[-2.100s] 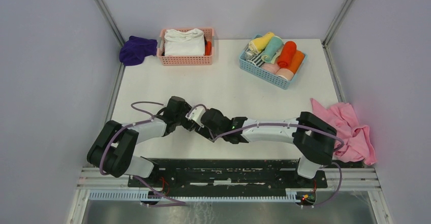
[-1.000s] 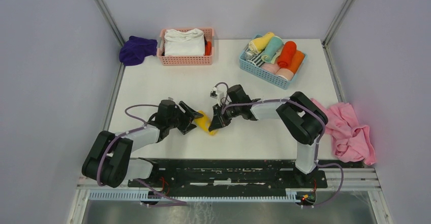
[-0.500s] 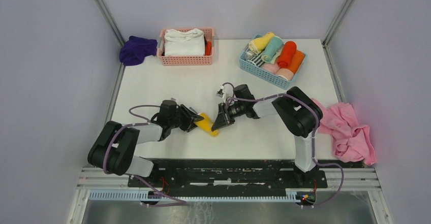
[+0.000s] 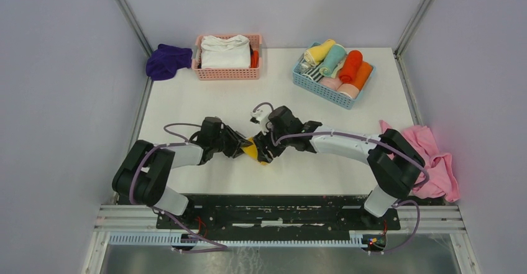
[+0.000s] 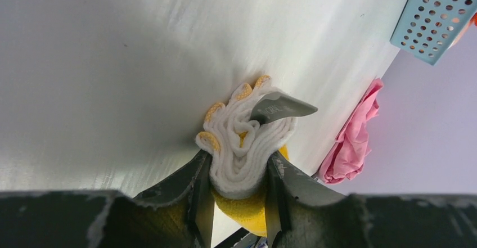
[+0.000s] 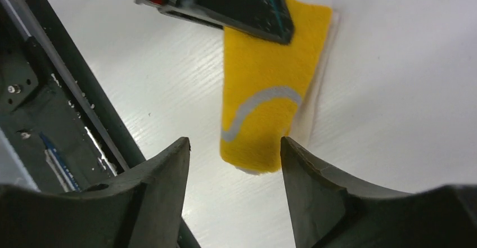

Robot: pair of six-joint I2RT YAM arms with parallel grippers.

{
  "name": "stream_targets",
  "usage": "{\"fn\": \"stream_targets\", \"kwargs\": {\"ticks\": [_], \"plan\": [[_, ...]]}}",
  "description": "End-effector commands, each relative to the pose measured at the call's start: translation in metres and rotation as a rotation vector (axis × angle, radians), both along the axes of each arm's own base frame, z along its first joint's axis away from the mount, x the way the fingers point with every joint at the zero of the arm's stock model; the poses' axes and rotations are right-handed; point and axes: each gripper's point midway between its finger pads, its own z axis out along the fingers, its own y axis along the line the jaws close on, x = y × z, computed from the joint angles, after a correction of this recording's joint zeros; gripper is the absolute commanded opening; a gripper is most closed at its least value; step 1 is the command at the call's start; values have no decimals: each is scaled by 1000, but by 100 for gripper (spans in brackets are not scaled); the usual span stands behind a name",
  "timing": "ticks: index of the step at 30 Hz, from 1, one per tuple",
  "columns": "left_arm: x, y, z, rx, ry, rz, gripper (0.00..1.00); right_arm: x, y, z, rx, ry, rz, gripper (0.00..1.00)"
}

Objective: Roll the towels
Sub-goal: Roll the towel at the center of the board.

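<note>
Left hand just clamped down on the layered end of the yellow towel — right hand has let go, jaws spread, towel lying on the table just ahead of it. Handover done; roll looks loose. Purple towel far off, unrolled.

A robot test cell in a lab. Plain grey walls and metal posts box in a white tabletop; two robot arms stand bolted at its near edge.
</note>
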Motion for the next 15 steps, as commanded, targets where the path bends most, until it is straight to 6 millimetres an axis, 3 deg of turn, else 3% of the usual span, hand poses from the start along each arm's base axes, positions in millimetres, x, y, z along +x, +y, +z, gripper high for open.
{"fn": "stream_targets", "kwargs": {"ticks": [1, 4, 10, 15], "plan": [[-19, 15, -32, 160, 84, -39, 35, 24, 2, 22, -166, -279, 10, 69], [-17, 12, -31, 170, 66, -56, 35, 28, 10, 19, -209, -302, 18, 72], [-10, 4, -30, 164, 11, -95, 36, 30, 19, -12, -259, -251, 32, 74], [-9, -5, -36, 139, -5, -126, 36, 23, 16, -45, -308, -178, 32, 71]]}}
